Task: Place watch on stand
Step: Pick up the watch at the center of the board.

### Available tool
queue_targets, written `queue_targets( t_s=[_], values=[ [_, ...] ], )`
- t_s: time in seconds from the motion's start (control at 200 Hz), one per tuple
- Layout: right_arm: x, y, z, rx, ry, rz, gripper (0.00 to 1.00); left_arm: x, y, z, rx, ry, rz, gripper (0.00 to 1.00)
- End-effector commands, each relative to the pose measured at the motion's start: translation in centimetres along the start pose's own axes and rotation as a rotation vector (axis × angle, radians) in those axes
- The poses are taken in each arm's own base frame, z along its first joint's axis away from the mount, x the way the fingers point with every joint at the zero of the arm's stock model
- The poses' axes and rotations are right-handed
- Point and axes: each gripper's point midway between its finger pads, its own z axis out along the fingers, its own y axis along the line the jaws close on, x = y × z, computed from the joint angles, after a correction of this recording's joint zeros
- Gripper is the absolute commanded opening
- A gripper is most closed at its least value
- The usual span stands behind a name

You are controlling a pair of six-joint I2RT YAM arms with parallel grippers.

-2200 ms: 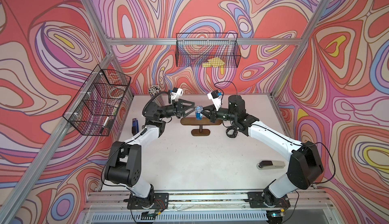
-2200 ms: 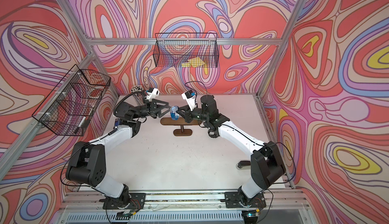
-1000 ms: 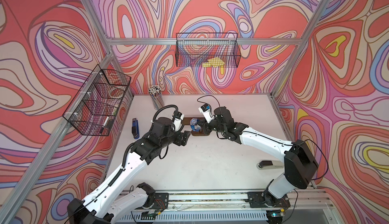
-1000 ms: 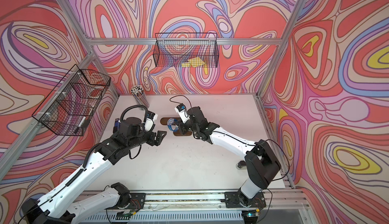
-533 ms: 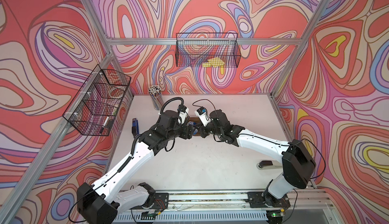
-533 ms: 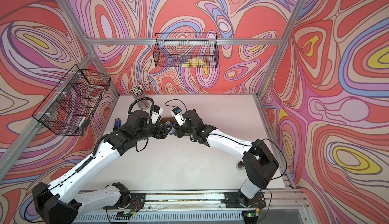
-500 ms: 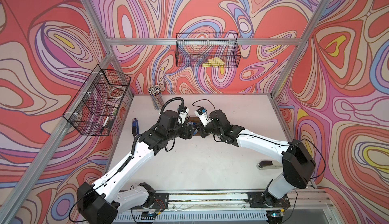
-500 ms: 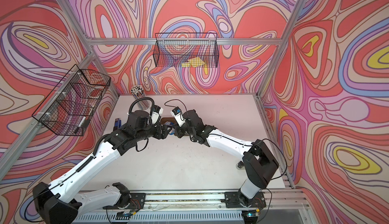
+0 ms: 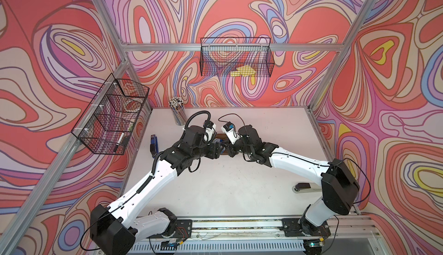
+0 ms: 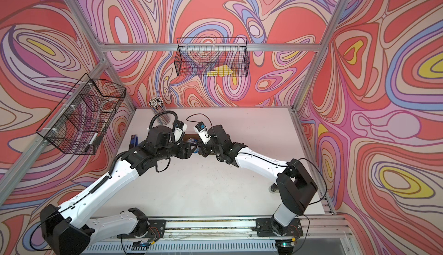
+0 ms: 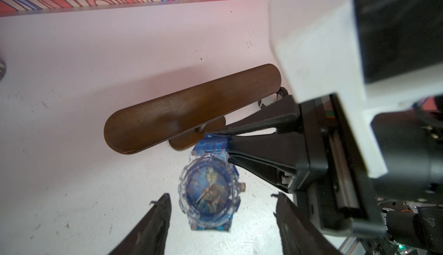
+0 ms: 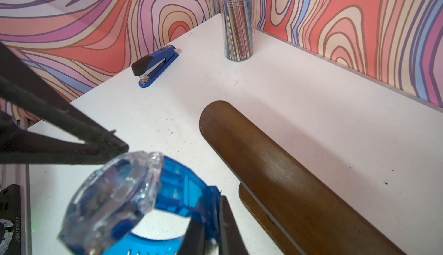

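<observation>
The watch (image 11: 211,191) has a clear case, a blue dial and a translucent blue strap (image 12: 182,189). My right gripper (image 12: 213,229) is shut on the strap and holds the watch well above the table, in front of the stand (image 11: 191,107). The stand is dark brown wood with a long flat top bar (image 12: 287,170). My left gripper (image 11: 221,196) is open, with one finger on each side of the watch case, apart from it. One left fingertip (image 12: 119,146) hovers close by the case rim. In both top views the two wrists meet over the stand (image 9: 221,135) and hide most of it.
A clear cup of pencils (image 12: 238,26) stands at the back left corner. A blue stapler (image 12: 155,65) lies near the left wall. A grey stapler (image 9: 306,187) lies at the right front. Wire baskets hang on the left wall (image 9: 112,117) and back wall (image 9: 237,57).
My left arm has swung in from the front left to the watch, and its jaws have opened wider around the case. My right gripper has carried the watch down and leftward beside the stand.
</observation>
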Motion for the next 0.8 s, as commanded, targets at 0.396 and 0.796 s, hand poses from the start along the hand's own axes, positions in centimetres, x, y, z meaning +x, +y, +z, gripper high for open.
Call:
queue_targets(
  t_s=[0.396, 0.796],
  values=[
    [-1.4, 0.6, -1.3, -0.007, -0.051, -0.019, 0.00, -1.6, 0.8, -0.2, 0.068, -0.044, -0.091, 0.63],
    [-1.5, 0.5, -1.3, -0.005, -0.051, -0.020, 0.00, -1.8, 0.1, 0.3, 0.134, -0.035, -0.114, 0.60]
  ],
)
